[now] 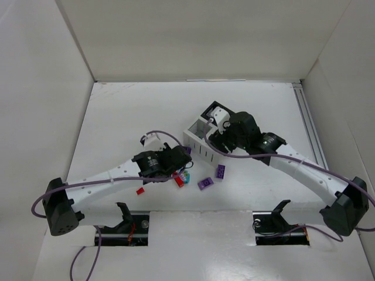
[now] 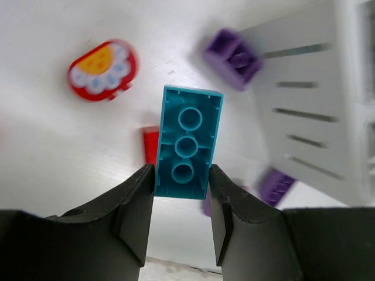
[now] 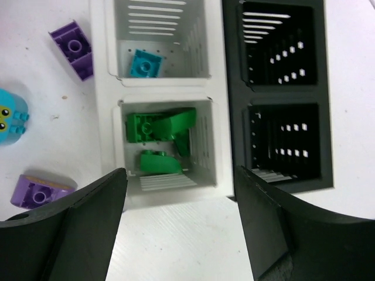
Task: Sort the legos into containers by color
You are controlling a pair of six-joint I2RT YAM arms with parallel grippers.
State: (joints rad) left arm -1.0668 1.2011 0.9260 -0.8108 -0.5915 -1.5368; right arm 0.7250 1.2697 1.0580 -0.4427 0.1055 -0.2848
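Item: teal lego (image 2: 188,140), clamped in my left end effector (image 2: 181,196) over the desk (image 2: 70,152), long axis pointing straight out from the fingers.
Destination, as I judge: white container (image 3: 199,41) holding a teal brick (image 3: 145,63), near, ahead-right.
Right end effector (image 3: 179,178): apart, empty, above the containers.

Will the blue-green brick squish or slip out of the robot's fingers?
Probably no squishing: the teal brick looks like hard plastic, edges straight in the left gripper. It might slip, since its sides look smooth and only one end is pinched.
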